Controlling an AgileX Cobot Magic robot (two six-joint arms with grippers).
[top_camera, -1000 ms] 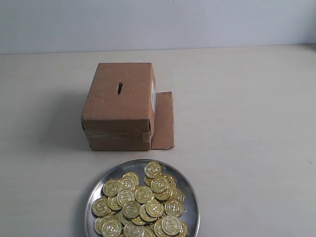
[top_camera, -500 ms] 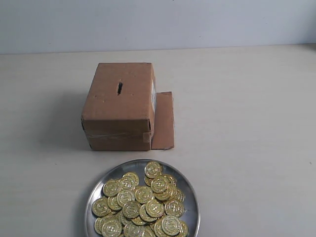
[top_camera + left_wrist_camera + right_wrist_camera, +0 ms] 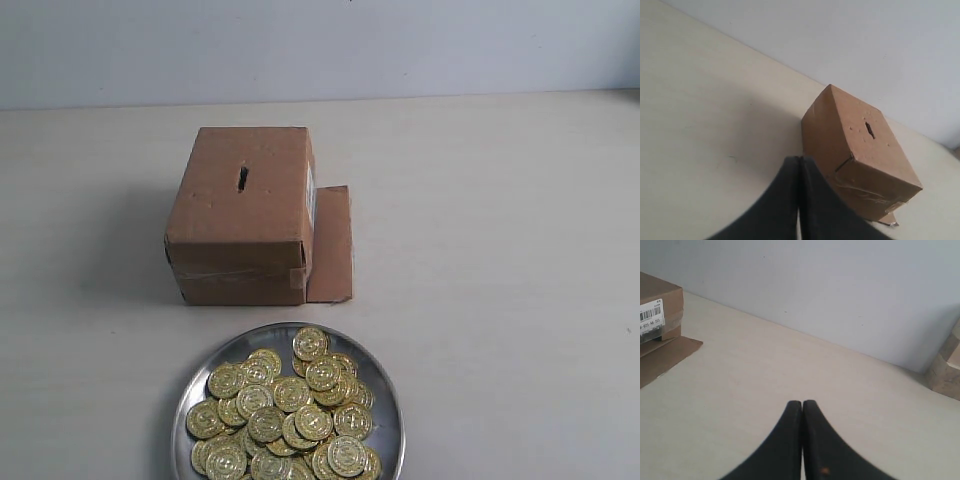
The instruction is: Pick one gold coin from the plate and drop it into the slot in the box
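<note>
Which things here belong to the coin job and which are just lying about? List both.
Job: plate, gold coins, box, slot, left gripper and right gripper, both shut and empty.
Lying about: the box's side flap, its barcode label, a cardboard piece beyond the right gripper.

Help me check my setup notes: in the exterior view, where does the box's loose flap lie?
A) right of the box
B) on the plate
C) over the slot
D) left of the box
A: the flap lies flat right of the box.
</note>
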